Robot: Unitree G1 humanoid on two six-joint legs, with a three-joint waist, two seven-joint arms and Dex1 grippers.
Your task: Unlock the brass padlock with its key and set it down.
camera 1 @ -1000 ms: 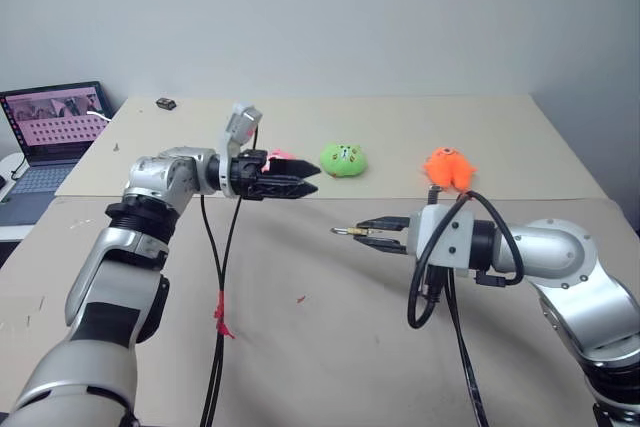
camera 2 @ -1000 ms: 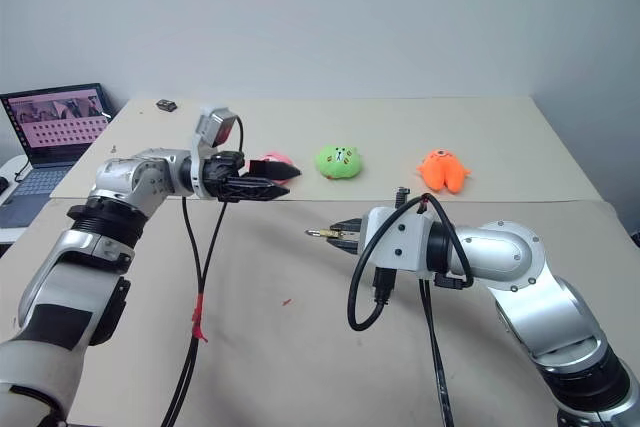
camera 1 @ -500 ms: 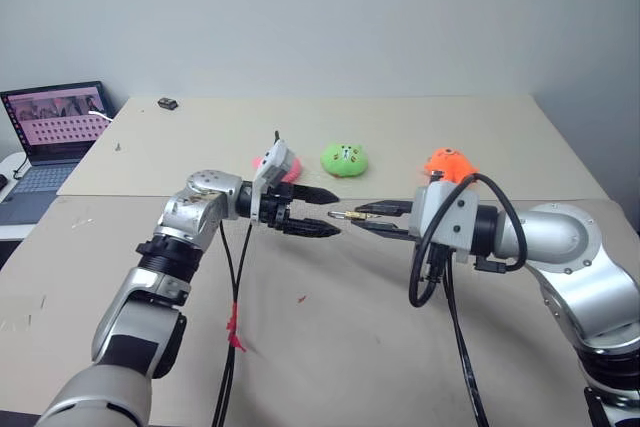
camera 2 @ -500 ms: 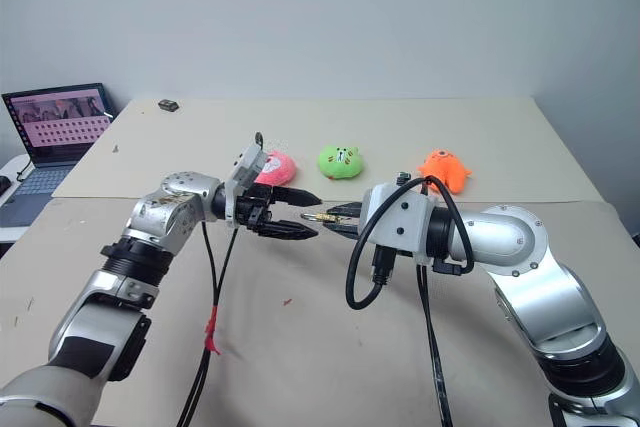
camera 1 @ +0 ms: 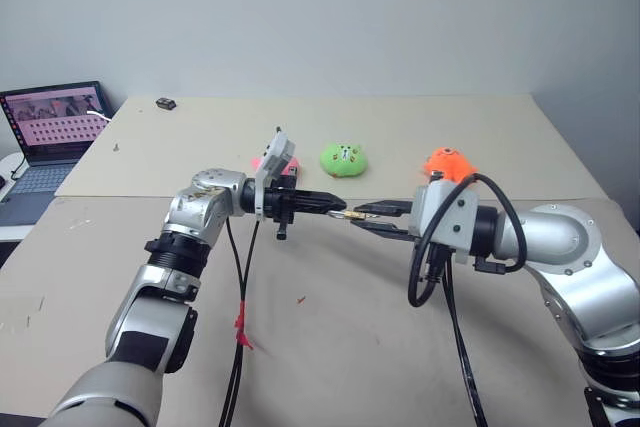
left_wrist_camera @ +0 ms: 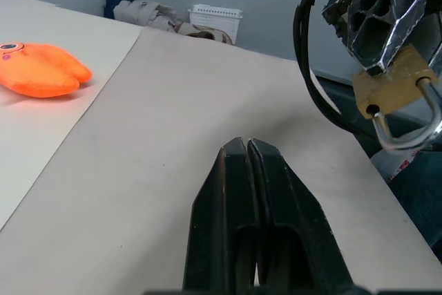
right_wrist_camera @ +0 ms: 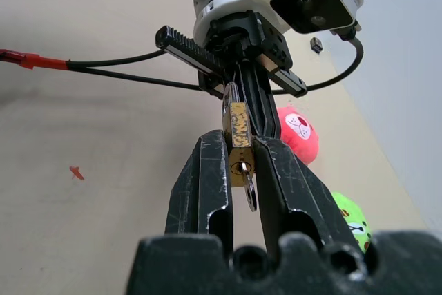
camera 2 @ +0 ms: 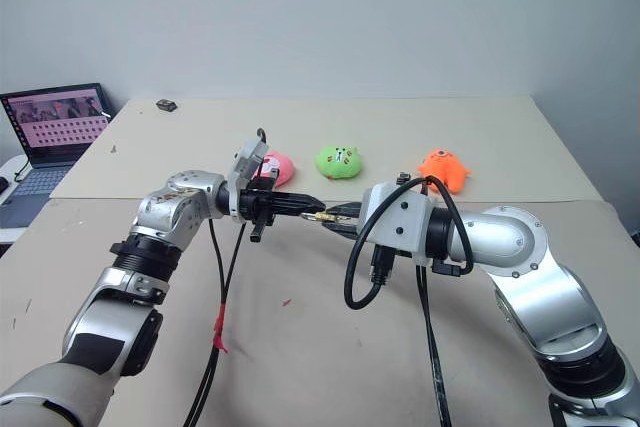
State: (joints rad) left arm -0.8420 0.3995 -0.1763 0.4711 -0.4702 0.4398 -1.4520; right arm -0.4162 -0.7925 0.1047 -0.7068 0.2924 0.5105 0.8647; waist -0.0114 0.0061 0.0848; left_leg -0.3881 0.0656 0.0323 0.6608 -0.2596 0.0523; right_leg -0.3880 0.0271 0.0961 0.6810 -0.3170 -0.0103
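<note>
The brass padlock (right_wrist_camera: 238,139) is clamped between the black fingers of my right gripper (right_wrist_camera: 238,148), held in the air over the middle of the table. Its silvery shackle (left_wrist_camera: 413,128) points away from the right wrist. The small silvery key (right_wrist_camera: 249,195) juts from the keyhole on the side facing the right wrist. My left gripper (left_wrist_camera: 246,144) is shut with nothing between its fingers. In the head views its tip (camera 1: 338,210) comes in level from the left and ends right at the padlock (camera 1: 352,215), at the shackle end.
Pink (camera 2: 276,167), green (camera 1: 343,159) and orange (camera 1: 448,165) plush toys lie in a row behind the grippers. A laptop (camera 1: 55,125) stands at the far left, and a small dark object (camera 1: 166,103) at the back. A red scrap (camera 1: 301,299) and hanging cables (camera 1: 241,322) are nearer me.
My left gripper swung right and down to the padlock, and its fingers went from wide open to shut. The right gripper kept the padlock in place.
</note>
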